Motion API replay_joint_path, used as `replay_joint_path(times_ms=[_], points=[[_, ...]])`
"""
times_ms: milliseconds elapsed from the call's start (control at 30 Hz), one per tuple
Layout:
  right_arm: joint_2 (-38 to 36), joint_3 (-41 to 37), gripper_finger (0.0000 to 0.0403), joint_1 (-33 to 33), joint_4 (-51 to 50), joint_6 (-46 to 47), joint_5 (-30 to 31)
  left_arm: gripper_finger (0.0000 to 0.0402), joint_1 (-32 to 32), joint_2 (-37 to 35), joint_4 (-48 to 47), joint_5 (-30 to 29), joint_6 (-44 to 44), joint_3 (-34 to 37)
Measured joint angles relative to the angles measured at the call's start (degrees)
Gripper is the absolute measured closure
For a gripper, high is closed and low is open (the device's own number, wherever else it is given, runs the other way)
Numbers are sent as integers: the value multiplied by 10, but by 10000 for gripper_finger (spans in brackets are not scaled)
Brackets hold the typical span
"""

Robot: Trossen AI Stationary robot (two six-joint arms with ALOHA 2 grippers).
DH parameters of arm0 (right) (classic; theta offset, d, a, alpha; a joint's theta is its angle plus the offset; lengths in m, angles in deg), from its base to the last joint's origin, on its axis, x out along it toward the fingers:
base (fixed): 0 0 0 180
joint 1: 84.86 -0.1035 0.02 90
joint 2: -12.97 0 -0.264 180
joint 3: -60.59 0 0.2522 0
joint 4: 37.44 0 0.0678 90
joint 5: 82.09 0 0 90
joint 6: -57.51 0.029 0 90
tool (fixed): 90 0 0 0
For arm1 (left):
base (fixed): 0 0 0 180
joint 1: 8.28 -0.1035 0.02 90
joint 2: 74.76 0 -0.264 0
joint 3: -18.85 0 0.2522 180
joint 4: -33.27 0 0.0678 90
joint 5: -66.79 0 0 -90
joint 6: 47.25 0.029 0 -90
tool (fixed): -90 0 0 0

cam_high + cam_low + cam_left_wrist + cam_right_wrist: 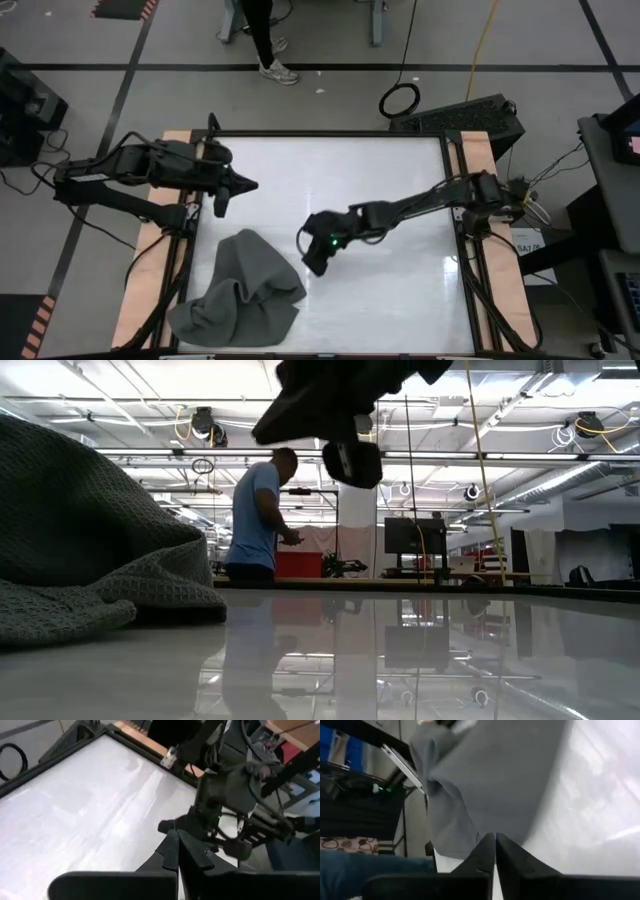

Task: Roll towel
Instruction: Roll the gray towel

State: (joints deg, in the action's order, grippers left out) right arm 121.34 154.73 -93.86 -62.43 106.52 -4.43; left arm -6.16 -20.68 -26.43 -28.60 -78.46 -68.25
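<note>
The dark grey towel lies crumpled in a heap on the white table, at its near left corner; it also shows in the low view and in the right wrist view. My right gripper is shut and empty. It hangs above the table just to the right of the towel, its fingers pointing toward it. In the low view it is raised clear of the table. My left gripper is shut and empty at the far left of the table, its fingers pointing across the bare top.
The white table top is bare to the right of the towel and behind it. Wooden rails run along its left and right sides. A person stands beyond the far edge. A black case and a cable loop lie on the floor behind the table.
</note>
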Motion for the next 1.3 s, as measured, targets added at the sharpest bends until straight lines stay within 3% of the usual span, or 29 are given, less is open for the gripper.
replay_joint_path(times_ms=[167,333,467,567,700,867,1067,1167,1300], points=[[50,52,324,-16,5,7,7,399,0,-1,-2,14,-15,0],[97,106,233,-37,2,-29,62,399,0,-6,-12,13,-12,0],[133,150,167,-26,-2,26,77,399,0,-6,-35,11,-14,0],[167,184,132,-13,-3,46,67,399,0,-6,-43,11,-15,0],[210,233,109,-13,-2,-1,60,399,0,-6,-44,6,-15,0],[261,295,114,-21,-5,-90,61,399,0,-6,-70,7,-42,0],[302,307,154,-21,-17,-64,51,399,1,-6,-107,9,-76,0],[315,307,212,-19,-18,-49,24,399,1,-6,-109,11,-90,0],[309,307,335,-19,-27,-74,11,399,1,-6,-109,11,-90,0]])
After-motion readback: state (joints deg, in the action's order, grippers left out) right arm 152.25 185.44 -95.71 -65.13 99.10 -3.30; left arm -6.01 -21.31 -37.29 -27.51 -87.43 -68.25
